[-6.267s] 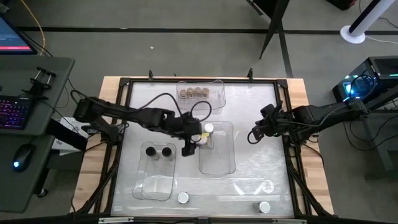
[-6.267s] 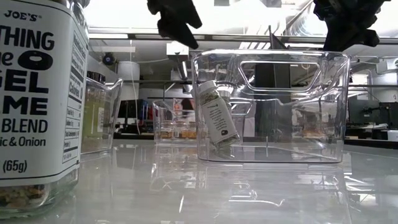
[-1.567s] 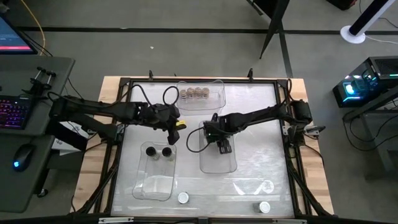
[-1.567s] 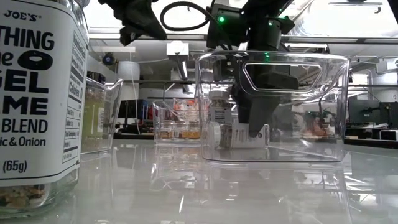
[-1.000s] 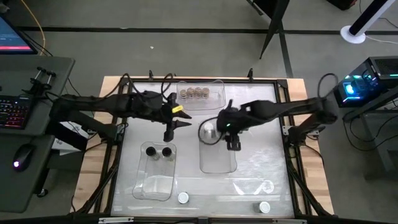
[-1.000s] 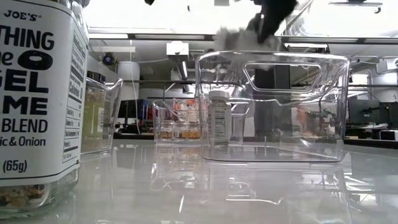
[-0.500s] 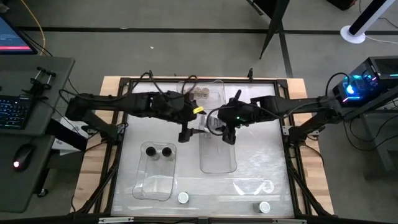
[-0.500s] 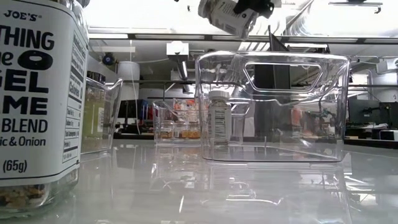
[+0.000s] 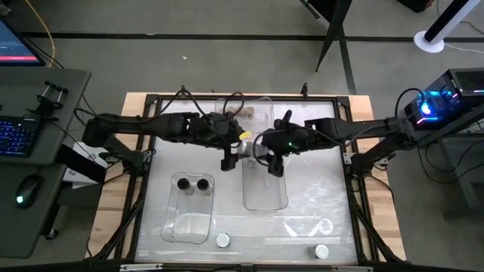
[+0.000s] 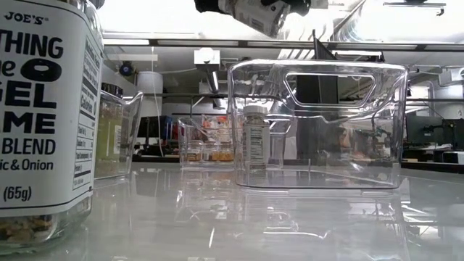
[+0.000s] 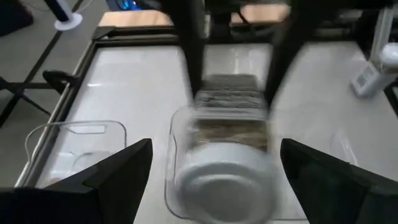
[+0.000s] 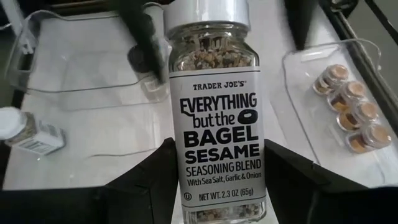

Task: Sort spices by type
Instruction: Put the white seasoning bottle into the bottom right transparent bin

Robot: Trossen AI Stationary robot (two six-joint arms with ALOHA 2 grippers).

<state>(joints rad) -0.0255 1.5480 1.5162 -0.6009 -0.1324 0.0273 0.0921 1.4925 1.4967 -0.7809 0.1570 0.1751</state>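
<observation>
A spice jar (image 12: pixel 214 112) with a white lid and a bagel-seasoning label hangs above the clear middle bin (image 9: pixel 265 185), with my right gripper (image 12: pixel 217 149) shut on it. My left gripper (image 11: pixel 216 149) is open. Its fingers stand on either side of the jar's white lid (image 11: pixel 217 180) without touching it. In the high view the two grippers meet over the bin's far end, the left (image 9: pixel 231 155) and the right (image 9: pixel 270 157). A second white-lidded jar (image 10: pixel 254 138) stands upright on its base inside that bin. My right gripper pinches the jar's lower body (image 12: pixel 217 186), near its base, between its two fingers (image 12: pixel 146 186). The fingers lie along the jar, coming from the table's right side and slanting down. The jar is lifted clear of the bin, tipped over, its lid end toward my left gripper.
A far bin (image 9: pixel 261 113) holds several tan-lidded jars (image 12: pixel 351 115). The left bin (image 9: pixel 189 219) holds two black-lidded jars (image 9: pixel 193 183). Two white-lidded jars (image 9: pixel 222 240) (image 9: pixel 321 251) stand near the front edge; one fills the low view's left side (image 10: pixel 43 116).
My right gripper has risen out of the middle bin with the jar and tipped it over, lid end toward my left arm. My left gripper has risen, and its fingers now flank the lid.
</observation>
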